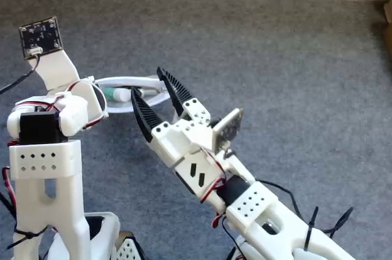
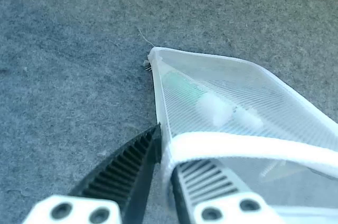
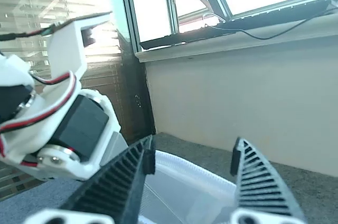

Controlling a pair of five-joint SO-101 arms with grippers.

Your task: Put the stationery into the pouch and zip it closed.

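The left hand holds the pouch by one end
It is clamped on the rim, a green pen inside; the pouch's long axis runs across the counter to the right hand, spread open just above its far end.

The right hand hangs with its two black ridged fingers spread wide apart. Their tips are at one end of the white pouch, and contact cannot be judged. A green-and-white pen lies inside the pouch, just beyond the hand's fingertips. The left arm stands at the pouch's far end from the hand, its wrist covering that end. A grey carpeted worktop lies beneath.
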